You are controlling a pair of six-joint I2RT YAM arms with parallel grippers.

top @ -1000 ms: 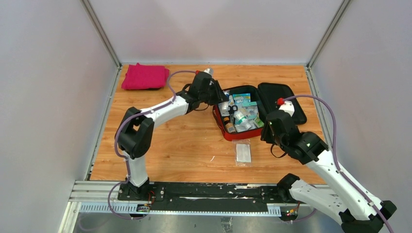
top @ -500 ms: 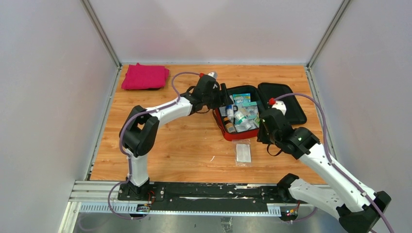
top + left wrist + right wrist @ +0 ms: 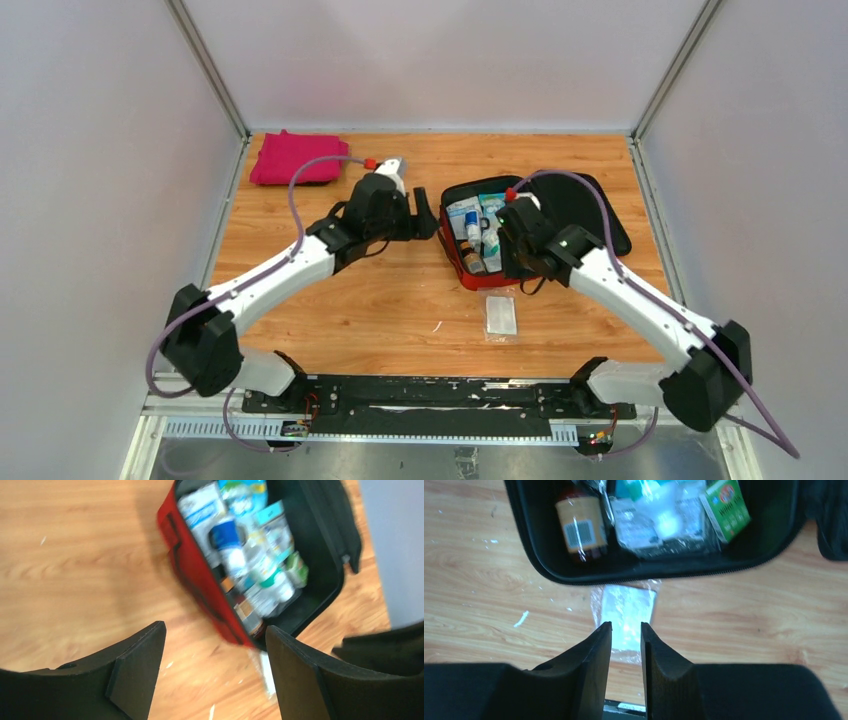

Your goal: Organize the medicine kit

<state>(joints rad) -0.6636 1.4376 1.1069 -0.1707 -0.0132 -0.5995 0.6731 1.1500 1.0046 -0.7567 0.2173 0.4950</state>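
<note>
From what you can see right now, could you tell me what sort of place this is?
Probably a robot test cell: a wooden table boxed in by plain white walls, with an aluminium rail along the near edge.

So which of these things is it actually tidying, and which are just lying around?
Part of the job:
- the open red medicine kit, packed with bottles and packets
- the clear plastic packet on the table just in front of the kit, probably still to go in

Just lying about:
- the folded pink cloth in the far left corner
</note>
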